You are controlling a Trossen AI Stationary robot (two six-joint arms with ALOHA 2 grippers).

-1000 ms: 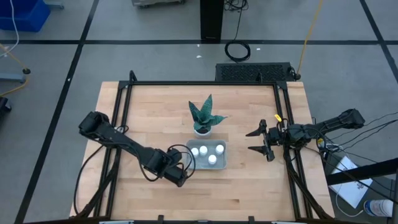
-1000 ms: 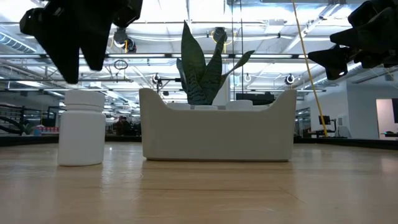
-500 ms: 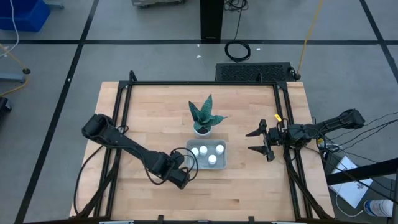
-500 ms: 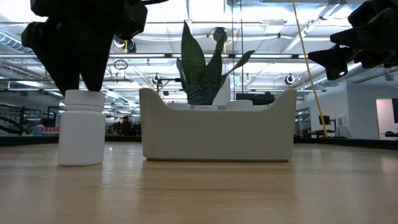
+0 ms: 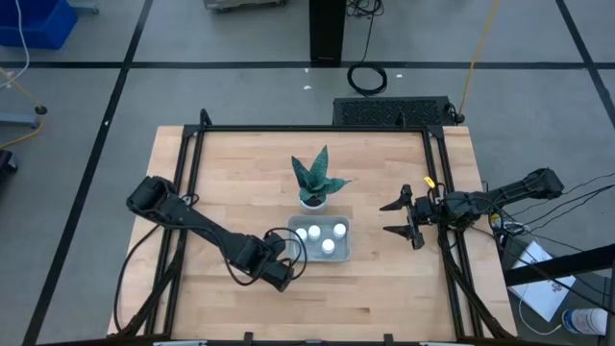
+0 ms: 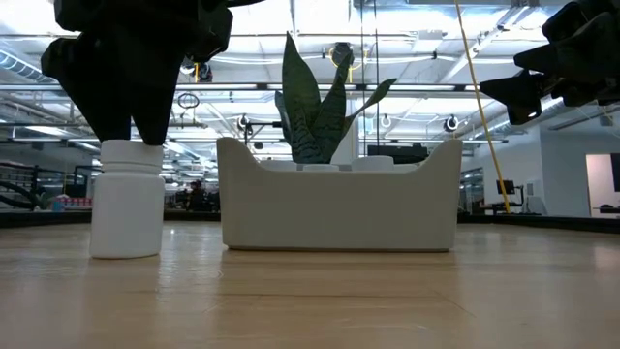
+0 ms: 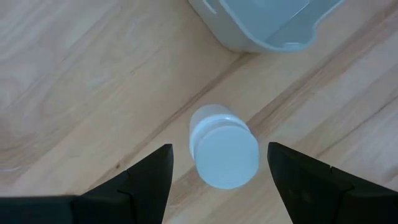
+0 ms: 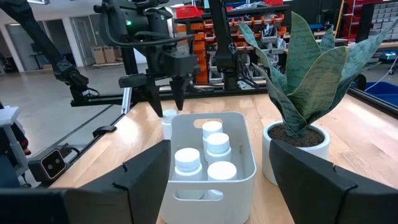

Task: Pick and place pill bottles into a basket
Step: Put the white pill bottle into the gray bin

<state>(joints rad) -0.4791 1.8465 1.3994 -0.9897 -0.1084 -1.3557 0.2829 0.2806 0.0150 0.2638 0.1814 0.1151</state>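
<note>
A: 1 pill bottle (image 7: 222, 148) is recorded outside the basket (image 5: 340, 247), upright on the table (image 5: 384, 183), just beside the basket's end nearer the left arm. 4 bottles (image 8: 207, 152) are logged upright inside the basket.

B: Change entered against the loose item?

A: The bottle itself is unmoved. The left gripper (image 7: 217, 168) is noted lower than 1.0 s ago: then it hung clear above the cap, now its fingers (image 6: 121, 92) are brought down around the cap, wide apart, 1 on each side, nothing yet held.

B: Meaning for the task?

A: Item 5 of 5 is judged about to be grasped; closing and a short carry into the basket are left.

B: Remaining stock?

A: The right gripper (image 5: 405, 219) is listed open and empty, well apart, past the potted plant (image 5: 314, 181).
</note>
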